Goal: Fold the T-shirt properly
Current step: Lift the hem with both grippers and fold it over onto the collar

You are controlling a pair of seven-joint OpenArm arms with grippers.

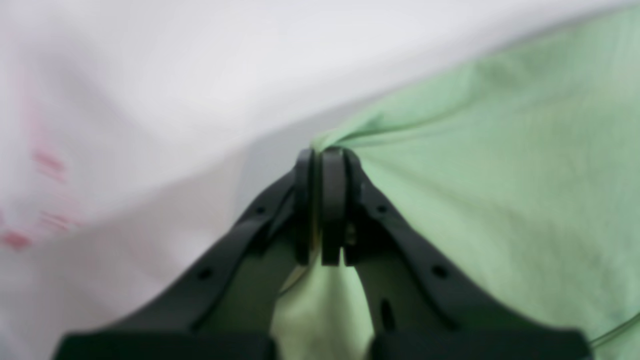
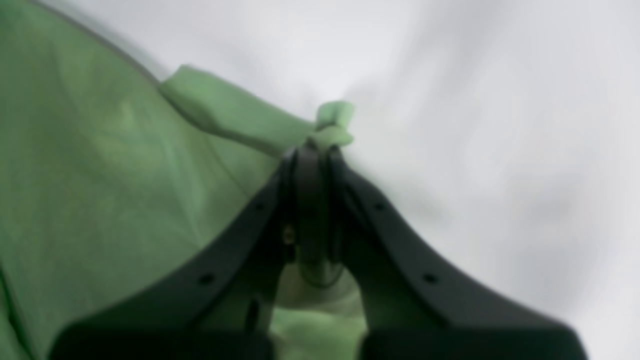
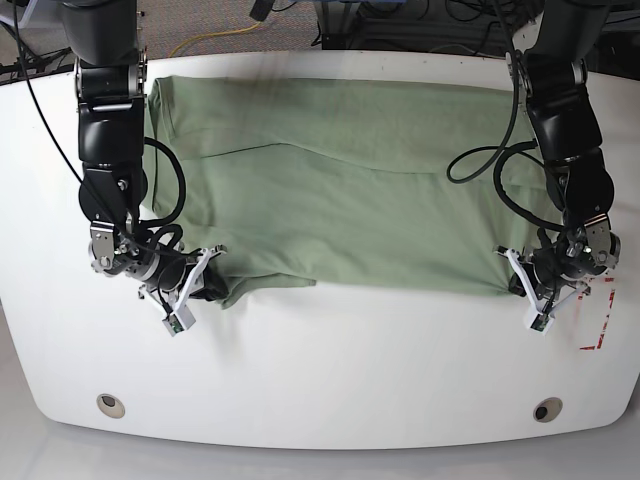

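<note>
Left gripper [image 1: 320,210]: black, two-fingered, nearest the left wrist camera; its jaws are pressed together with a pinch of green cloth caught between the pads, and more cloth shows below in the gap behind them.
Right gripper [image 2: 312,200]: black, of the same build, filling the lower part of the right wrist view; jaws clenched on a bunched fold of the same cloth, a small nub of fabric poking out past the tips.
T-shirt [image 3: 340,180]: plain pale sage-green cotton garment, soft and wrinkled, spread wide across the far half of the table between the two arms; its near edge runs roughly from one gripper to the other.
Held points: in the base view the right gripper [image 3: 195,285] grips the near corner on that view's left, the left gripper [image 3: 535,285] the near corner on that view's right.
Table [image 3: 330,370]: white, rounded top; the near half in front of the shirt is bare surface with two round metal fittings [image 3: 111,404] near its front edge.
Red marks [image 3: 598,335]: short red lines on the tabletop just beside the left gripper.
Sharpness: both wrist views are blurred.
</note>
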